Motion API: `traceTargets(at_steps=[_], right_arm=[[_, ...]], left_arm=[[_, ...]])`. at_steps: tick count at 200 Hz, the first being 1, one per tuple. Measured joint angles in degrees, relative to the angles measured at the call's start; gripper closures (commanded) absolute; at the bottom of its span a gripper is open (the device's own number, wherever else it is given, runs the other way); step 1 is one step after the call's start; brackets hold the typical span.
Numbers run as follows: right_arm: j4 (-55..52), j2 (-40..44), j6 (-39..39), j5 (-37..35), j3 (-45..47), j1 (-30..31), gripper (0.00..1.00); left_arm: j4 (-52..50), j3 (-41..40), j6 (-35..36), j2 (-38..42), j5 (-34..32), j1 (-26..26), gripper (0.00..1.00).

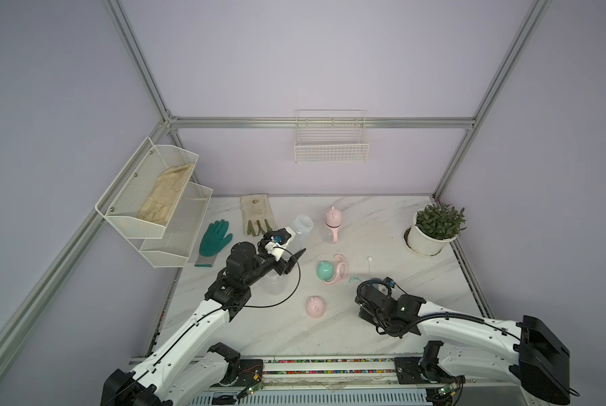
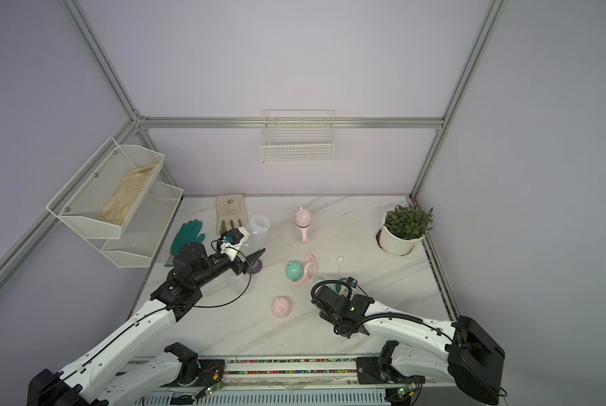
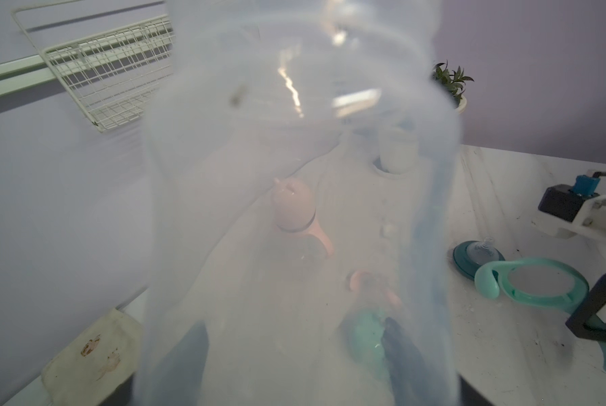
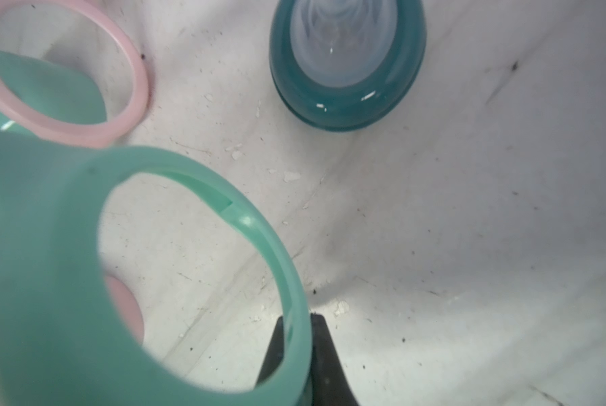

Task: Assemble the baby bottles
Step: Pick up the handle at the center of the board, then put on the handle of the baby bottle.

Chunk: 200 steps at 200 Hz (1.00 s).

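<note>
Clear bottle body [image 1: 302, 226] sits clamped between the fingers of the left gripper [image 1: 294, 246], tilted, over the back-left of the counter [image 1: 382, 225]; it fills the left wrist view. Right gripper [image 4: 296, 327] fingers are pinched tight on the rim of the mint handle ring [image 4: 48, 246], low at the counter, near the teal nipple collar [image 4: 347, 116]. Pink handle ring [image 1: 341, 270] lies against the mint dome cap [image 1: 324, 270] mid-counter. Pink dome cap [image 1: 315, 307] lies alone nearer the front edge. One pink bottle [image 1: 332, 225] stands assembled toward the back. Another clear bottle [image 1: 272, 283] stands under the left arm, partly hidden.
</note>
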State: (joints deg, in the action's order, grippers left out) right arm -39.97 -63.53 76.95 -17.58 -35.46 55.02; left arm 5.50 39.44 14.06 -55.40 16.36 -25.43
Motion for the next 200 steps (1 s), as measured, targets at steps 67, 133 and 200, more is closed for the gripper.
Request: traceTargets(at_steps=[67,133,200], right_arm=[[-10.69,-10.32,-25.66,-7.85,-33.79,-0.74,1.00],[-10.27,-17.46,-43.98,-10.01,-46.34,-6.75,1.00],[-5.16,-18.38,-50.60,-6.32,-47.56,-6.75,1.00]], left_arm=[[-4.55,0.52,0.70,-5.66,4.17,-3.21,1.00],[-9.66,2.69,1.57,-5.11,2.97,-5.40,1.00],[-11.28,6.99,1.55,-10.03,2.75,-5.90,1.00]])
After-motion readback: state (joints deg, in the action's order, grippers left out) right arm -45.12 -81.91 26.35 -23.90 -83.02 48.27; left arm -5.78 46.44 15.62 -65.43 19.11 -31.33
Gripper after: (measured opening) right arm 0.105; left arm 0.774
